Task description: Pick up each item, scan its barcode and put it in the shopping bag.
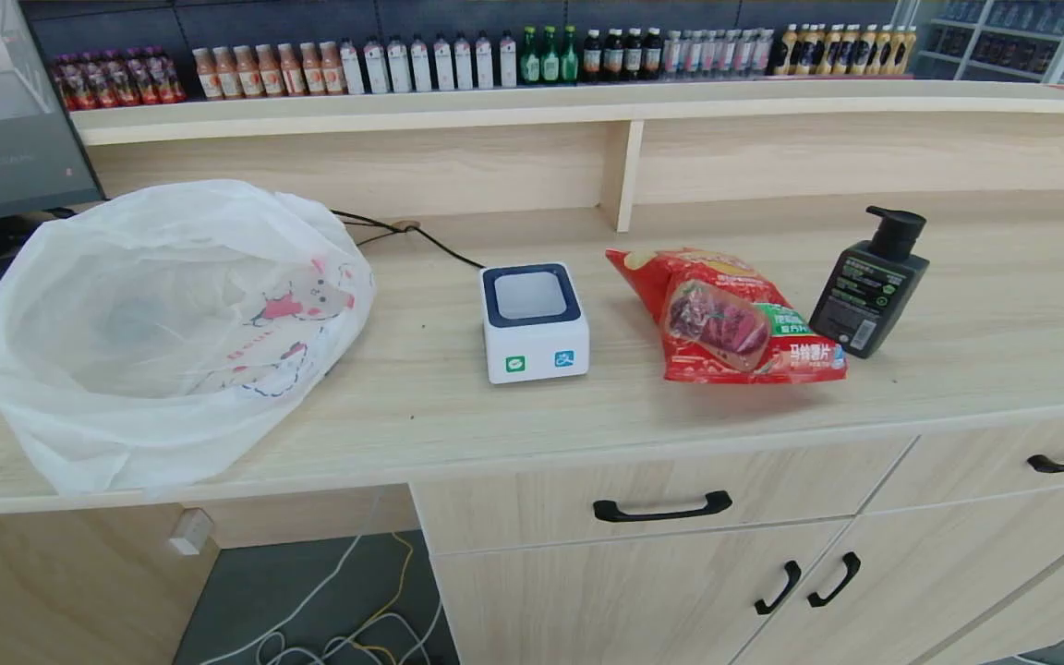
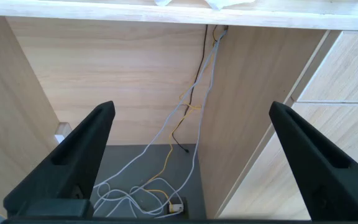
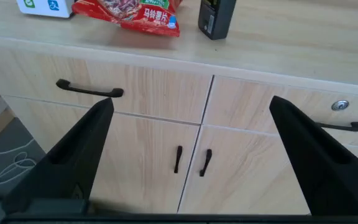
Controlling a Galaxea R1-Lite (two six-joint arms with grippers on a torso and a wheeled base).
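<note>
A red chip bag (image 1: 726, 319) lies flat on the wooden counter (image 1: 975, 323), right of the white barcode scanner (image 1: 532, 320). Next to the bag stands a dark pump bottle (image 1: 869, 286). A white shopping bag (image 1: 163, 323) sits open at the counter's left end. My left gripper (image 2: 191, 162) is open below counter level, facing the gap under the counter with loose cables (image 2: 166, 180). My right gripper (image 3: 191, 162) is open in front of the cabinet doors, low before the counter edge; the chip bag (image 3: 129, 12) and the bottle (image 3: 216, 17) lie beyond it.
Drawers and doors with black handles (image 1: 661, 508) line the counter front. A raised shelf (image 1: 587, 106) with rows of drink bottles runs along the back. A monitor (image 1: 6, 111) stands at the far left. A black cable (image 1: 421, 235) runs to the scanner.
</note>
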